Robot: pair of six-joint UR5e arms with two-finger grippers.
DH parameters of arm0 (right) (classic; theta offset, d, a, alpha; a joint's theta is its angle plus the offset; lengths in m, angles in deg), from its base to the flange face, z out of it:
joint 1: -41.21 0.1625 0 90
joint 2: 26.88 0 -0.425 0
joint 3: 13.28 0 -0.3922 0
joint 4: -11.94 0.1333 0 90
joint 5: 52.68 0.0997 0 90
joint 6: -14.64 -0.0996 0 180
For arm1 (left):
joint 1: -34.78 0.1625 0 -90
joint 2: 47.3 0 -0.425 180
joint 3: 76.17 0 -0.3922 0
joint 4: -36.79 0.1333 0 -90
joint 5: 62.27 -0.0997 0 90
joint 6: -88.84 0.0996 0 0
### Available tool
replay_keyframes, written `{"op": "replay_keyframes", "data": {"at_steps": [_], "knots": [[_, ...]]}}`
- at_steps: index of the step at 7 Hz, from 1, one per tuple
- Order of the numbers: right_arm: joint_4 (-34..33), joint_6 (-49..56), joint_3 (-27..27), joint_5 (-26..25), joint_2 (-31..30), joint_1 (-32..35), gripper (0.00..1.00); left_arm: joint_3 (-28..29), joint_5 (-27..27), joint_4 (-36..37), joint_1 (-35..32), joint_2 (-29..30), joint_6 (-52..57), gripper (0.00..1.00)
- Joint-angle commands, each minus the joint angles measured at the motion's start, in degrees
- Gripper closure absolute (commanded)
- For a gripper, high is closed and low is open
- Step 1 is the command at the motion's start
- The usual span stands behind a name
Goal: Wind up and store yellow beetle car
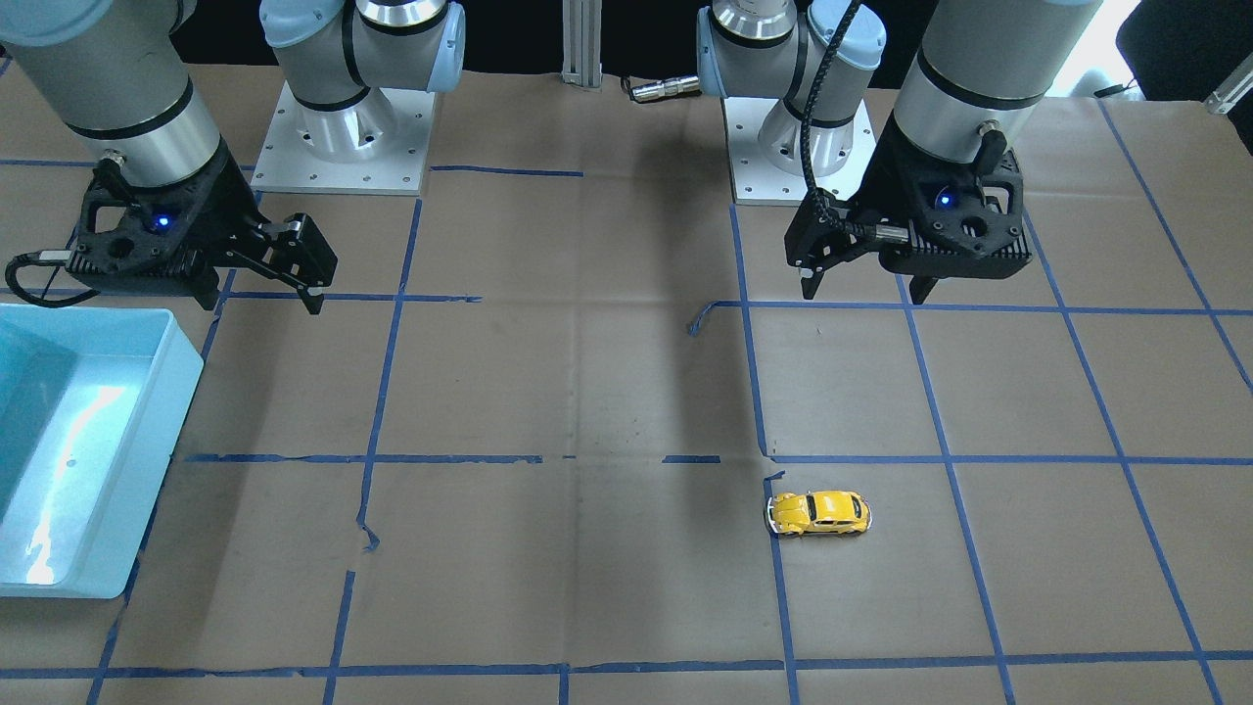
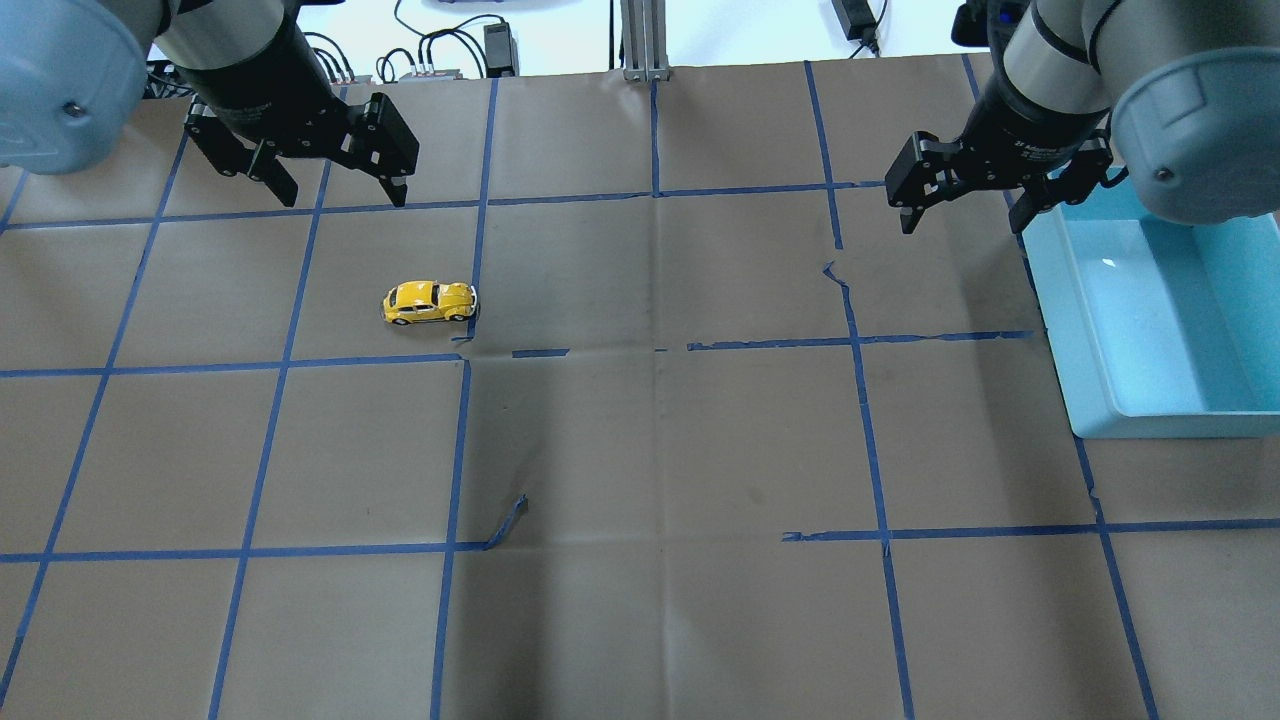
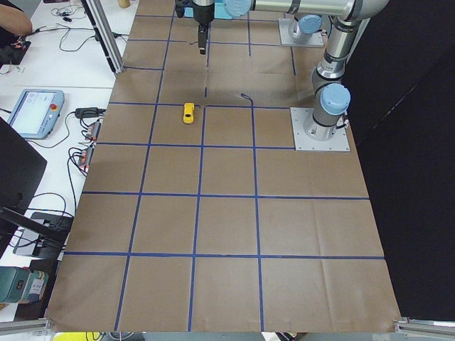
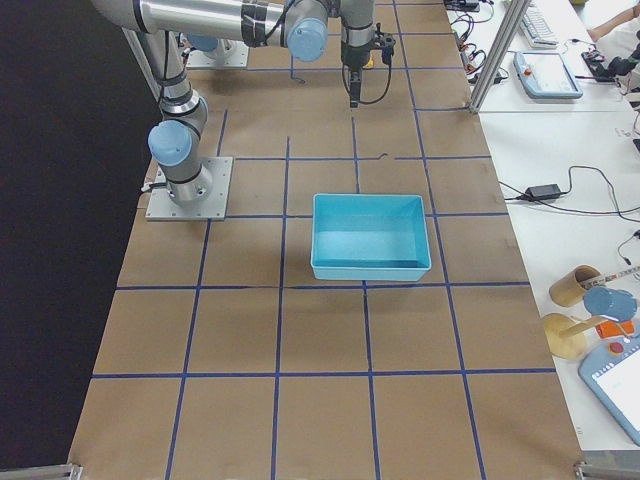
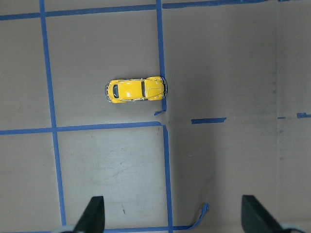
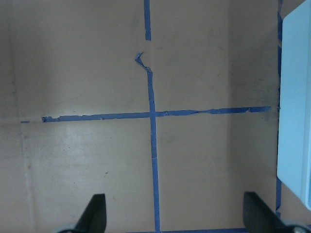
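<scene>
Your yellow beetle car point(image 2: 430, 302) sits on its wheels, its nose touching a blue tape line point(image 2: 472, 290), well apart from the left gripper point(image 2: 340, 197), whose fingers are spread wide. Your right gripper point(image 2: 968, 220) is spread too, near the light blue bin point(image 2: 1150, 422). Brown paper covers the table point(image 2: 660, 450), and a teach pendant point(image 3: 32, 114) lies on a white bench alongside.

2 fingers point(image 6: 95, 213) spread over taped table point(image 6: 73, 63); blue bin point(image 6: 296, 97) at right.

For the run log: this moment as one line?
yellow beetle car: on table, untouched | left gripper: raised, jaws open | right gripper: raised, jaws open | blue bin: empty
</scene>
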Motion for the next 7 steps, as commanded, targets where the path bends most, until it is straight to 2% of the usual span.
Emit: {"op": "replay_keyframes", "data": {"at_steps": [1, 7], "knots": [[-0.05, 0.09, 0.16, 0.24, 0.08, 0.00, 0.00, -0.05, 0.00, 0.06, -0.01, 0.03, 0.05, 0.00], [-0.05, -0.18, 0.25, -0.19, -0.18, 0.09, 0.00, 0.13, 0.52, 0.06, 0.17, 0.12, 1.71, 0.00]]}}
